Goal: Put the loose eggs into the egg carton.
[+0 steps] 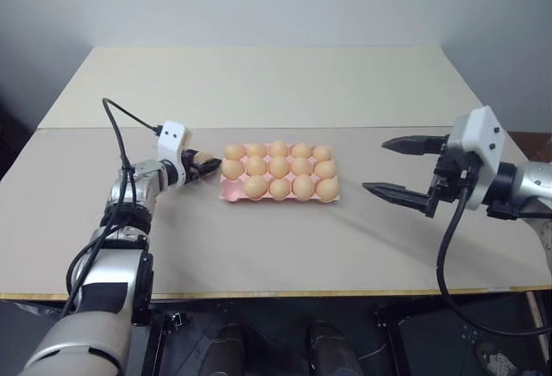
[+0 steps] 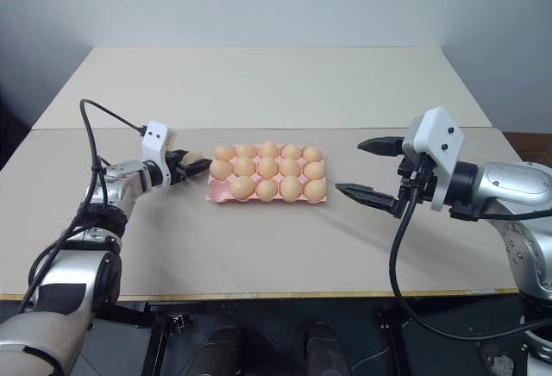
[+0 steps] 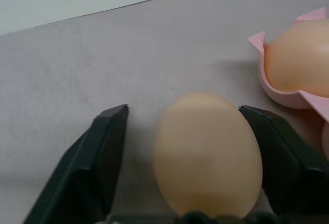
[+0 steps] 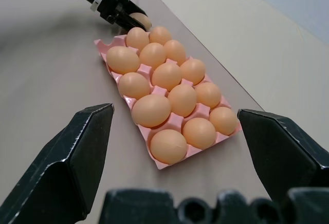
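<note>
The flat pale-pink moulded egg carton [image 1: 280, 188] at the frame's centre looks nearly full of light orange-brown eggs. One smooth loose egg [image 3: 208, 154] lies on the table just left of it, between the left gripper [image 1: 204, 167]'s black fingers, one touching, not clamped. The right gripper [image 2: 366, 170] hangs wide open, centre-right. The matte beige tabletop [image 1: 259, 83] meets a plain grey wall.

Left arm: reaching forward and low, wrist angling inward toward the middle.
Left gripper [image 1: 203, 167]: fingers [image 3: 97, 167] standing partly apart — one on each side of an egg.
Right arm: hanging raised, bent inward.
Right gripper [image 1: 402, 167]: fingers [image 4: 77, 162] gaping wide — gripping nothing.
</note>
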Available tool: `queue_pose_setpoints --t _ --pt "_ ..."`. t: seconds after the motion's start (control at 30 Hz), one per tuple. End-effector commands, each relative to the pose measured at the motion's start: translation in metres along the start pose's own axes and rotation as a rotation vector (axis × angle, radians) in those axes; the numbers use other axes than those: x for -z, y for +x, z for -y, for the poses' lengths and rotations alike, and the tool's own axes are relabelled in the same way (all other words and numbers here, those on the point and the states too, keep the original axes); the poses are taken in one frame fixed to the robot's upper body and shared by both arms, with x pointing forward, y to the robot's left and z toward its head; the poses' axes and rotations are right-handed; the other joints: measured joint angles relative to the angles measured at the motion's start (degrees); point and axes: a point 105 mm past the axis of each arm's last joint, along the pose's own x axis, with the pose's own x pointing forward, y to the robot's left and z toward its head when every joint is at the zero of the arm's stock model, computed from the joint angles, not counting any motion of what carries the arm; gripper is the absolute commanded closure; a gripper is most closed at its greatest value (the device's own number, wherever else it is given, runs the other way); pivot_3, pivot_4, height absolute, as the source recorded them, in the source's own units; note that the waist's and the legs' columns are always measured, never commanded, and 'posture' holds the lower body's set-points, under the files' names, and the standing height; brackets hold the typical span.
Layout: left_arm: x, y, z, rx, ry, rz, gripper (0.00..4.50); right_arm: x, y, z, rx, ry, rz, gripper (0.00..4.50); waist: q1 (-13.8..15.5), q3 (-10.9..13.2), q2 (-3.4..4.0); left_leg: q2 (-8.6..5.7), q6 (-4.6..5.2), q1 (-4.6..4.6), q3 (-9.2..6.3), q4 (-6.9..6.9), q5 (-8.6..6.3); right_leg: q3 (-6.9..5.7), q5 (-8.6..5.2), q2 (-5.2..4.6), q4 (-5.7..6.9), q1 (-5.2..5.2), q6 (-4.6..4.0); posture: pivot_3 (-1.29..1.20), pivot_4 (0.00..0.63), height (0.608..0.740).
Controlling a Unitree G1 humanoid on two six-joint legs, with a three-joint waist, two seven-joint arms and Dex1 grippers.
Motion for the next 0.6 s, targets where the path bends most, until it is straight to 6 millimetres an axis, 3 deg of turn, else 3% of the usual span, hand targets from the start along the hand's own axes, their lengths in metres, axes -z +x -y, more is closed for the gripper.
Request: queue_pose_setpoints --t 0.03,0.1,0.27,0.37,0.5,0.6 --pt "-0.004 0.002 -0.001 -0.018 0.003 0.007 2.33 -0.017 -0.006 0.004 0.032 -0.057 0.032 0.00 0.0 0.0 0.00 0.00 0.00 0.00 0.00 0.00 0.00 0.00 0.00 0.00 0.00 0.00 0.00 0.00 0.150 0.740" --pt "-0.005 0.003 -0.002 -0.023 0.013 0.006 2.71 -0.018 -0.006 0.005 0.038 -0.059 0.034 0.00 0.0 0.0 -0.01 0.00 0.00 0.01 0.00 0.00 0.00 0.00 0.00 0.00 0.01 0.00 0.00 0.00 0.150 0.740" --pt "-0.015 -0.011 -0.013 -0.035 0.068 0.030 2.71 -0.017 -0.005 0.009 0.060 -0.056 0.035 0.00 -0.1 0.0 -0.01 0.00 0.00 0.01 -0.01 0.00 0.00 0.00 0.00 0.00 0.02 0.00 0.00 0.00 0.150 0.740" --pt "-0.031 -0.027 -0.013 0.019 0.113 0.080 2.71 -0.016 -0.004 0.009 0.063 -0.053 0.035 0.00 -0.7 0.0 -0.01 0.02 0.00 -0.01 -0.01 0.00 0.00 0.01 0.00 0.02 0.01 -0.03 0.00 0.00 0.150 0.740" --pt "-0.052 -0.051 0.016 0.213 0.185 0.173 2.71 -0.015 -0.002 0.008 0.062 -0.045 0.041 0.00 -0.8 0.0 0.00 0.02 -0.01 -0.06 -0.03 0.00 0.00 0.01 0.00 0.01 0.01 -0.06 0.00 0.00 0.150 0.740" --pt "-0.053 -0.064 0.046 0.360 0.216 0.188 2.71 -0.014 0.000 0.007 0.064 -0.039 0.045 0.00 -0.7 0.0 0.00 0.02 -0.02 -0.06 -0.03 0.00 0.01 0.01 0.00 -0.01 -0.01 -0.04 0.00 0.00 0.150 0.740"
